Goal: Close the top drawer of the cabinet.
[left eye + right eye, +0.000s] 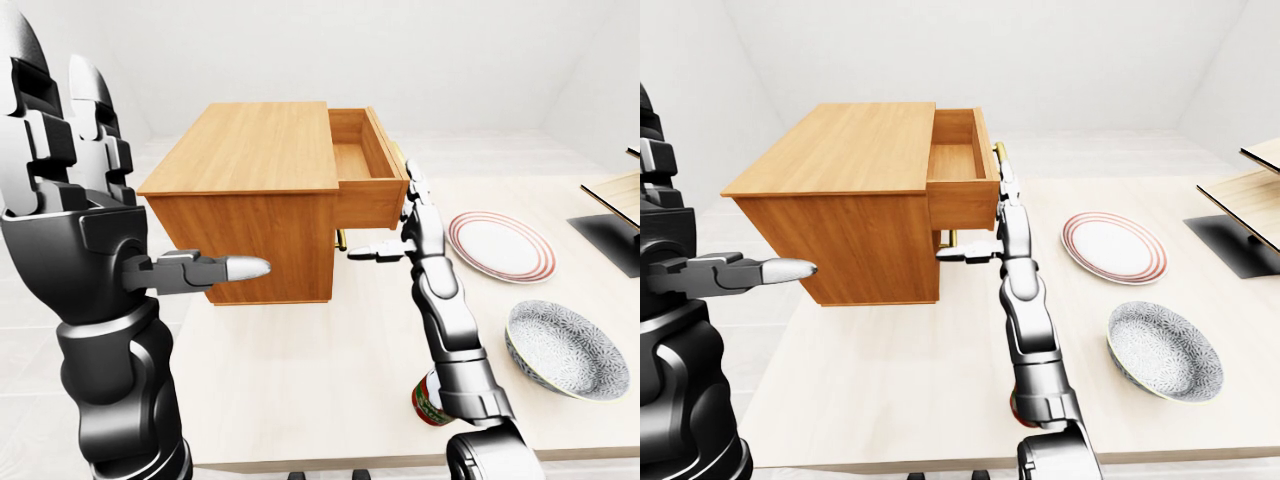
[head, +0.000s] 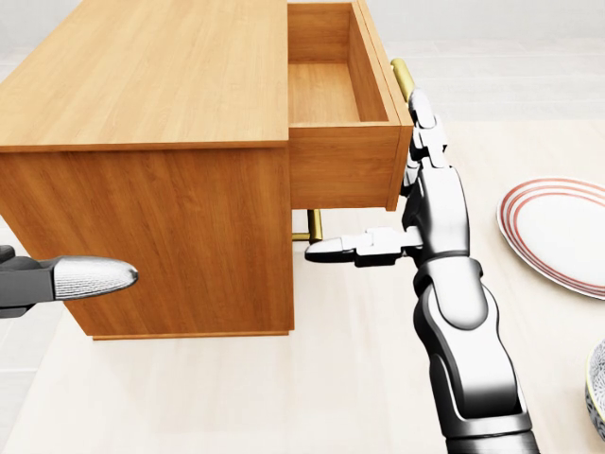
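Top drawer pulled out from cabinet on table; right hand, fingers spread flat, against the drawer face beside brass handle; left hand open, apart; plate at right

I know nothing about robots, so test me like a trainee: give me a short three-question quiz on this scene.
1. True or false: the top drawer of the cabinet is fully shut.
2. Which hand is up against the drawer's front panel, beside the brass handle? A) left hand B) right hand
3. Fill in: in the right-eye view, the red-rimmed plate lies above the patterned ____.

Key: 1 false, it stands pulled out and looks empty. 2 B, fingers open and upright. 3 bowl.
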Motion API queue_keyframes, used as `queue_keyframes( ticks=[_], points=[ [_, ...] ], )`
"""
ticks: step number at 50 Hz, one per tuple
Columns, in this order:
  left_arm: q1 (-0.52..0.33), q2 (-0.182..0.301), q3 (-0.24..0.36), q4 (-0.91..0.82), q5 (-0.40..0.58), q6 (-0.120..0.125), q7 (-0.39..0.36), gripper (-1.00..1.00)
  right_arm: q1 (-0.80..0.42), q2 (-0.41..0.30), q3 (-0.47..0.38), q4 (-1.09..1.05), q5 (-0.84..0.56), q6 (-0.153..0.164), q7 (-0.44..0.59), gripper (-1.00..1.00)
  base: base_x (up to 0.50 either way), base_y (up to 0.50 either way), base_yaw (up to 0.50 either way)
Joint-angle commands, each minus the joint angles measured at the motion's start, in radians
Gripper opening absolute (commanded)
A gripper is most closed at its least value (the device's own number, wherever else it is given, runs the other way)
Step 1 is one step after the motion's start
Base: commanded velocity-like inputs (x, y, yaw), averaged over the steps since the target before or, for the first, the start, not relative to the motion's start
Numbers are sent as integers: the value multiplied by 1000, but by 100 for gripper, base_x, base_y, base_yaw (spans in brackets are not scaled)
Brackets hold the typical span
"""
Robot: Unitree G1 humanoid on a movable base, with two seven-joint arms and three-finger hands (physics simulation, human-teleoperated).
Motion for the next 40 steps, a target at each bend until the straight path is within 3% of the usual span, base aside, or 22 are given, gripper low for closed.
queue_keyframes(
  ticks=[1,12,23,40],
  points=[
    [2,-14,6,-2,-13,0,-6,100,-40,-11,-3,106,16,0,-7,100,0,0,0],
    [-1,-12,1,-2,-5,0,-8,100,-86,-25,-5,183,24,0,-18,100,0,0,0],
    [-2,-14,-2,-11,-2,0,-16,100,-41,8,48,0,-14,0,1,100,0,0,0],
    [5,-19,-2,4,1,0,-22,100,-37,53,75,29,-52,0,20,100,0,0,0]
  ],
)
